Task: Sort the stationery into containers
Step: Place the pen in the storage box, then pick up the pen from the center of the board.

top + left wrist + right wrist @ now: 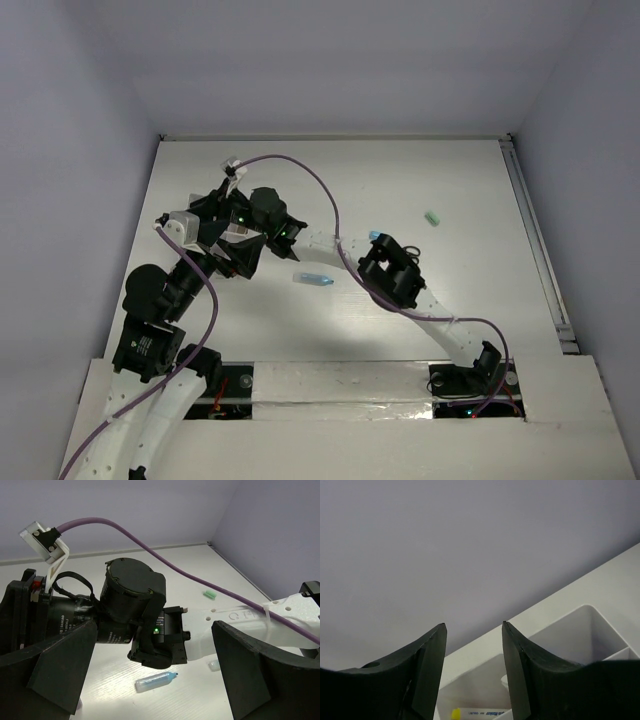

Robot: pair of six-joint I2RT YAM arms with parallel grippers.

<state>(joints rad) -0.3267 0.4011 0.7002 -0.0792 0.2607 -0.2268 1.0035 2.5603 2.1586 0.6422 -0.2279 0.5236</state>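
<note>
White plastic walls of the divided box (pixel 570 635) sit just under and past my right gripper (pixel 473 630) in the right wrist view. Its 2 fingers stand parted with nothing between them, and a yellow piece (pixel 456 713) lies in a compartment below. The blue-tipped capsule (pixel 156 681), my next target as I read it, is out of sight there. In the left wrist view the capsule lies flat on the white table (pixel 115 665), low and straight ahead of my left gripper (pixel 154 625), whose fingers are spread wide and hold nothing. Its long axis runs nearly across my line of approach, blue tip to the right. My right wrist hangs just beyond the capsule, and a teal piece (pixel 210 595) lies well beyond it to the right. In the top view the capsule lies crosswise, right of both wrists, with my right forearm passing just beyond it. The box is hidden under the wrists, left of and beyond the capsule. Bare matte table lies on the capsule's near side, so I judge the left gripper the nearer and better placed.
</note>
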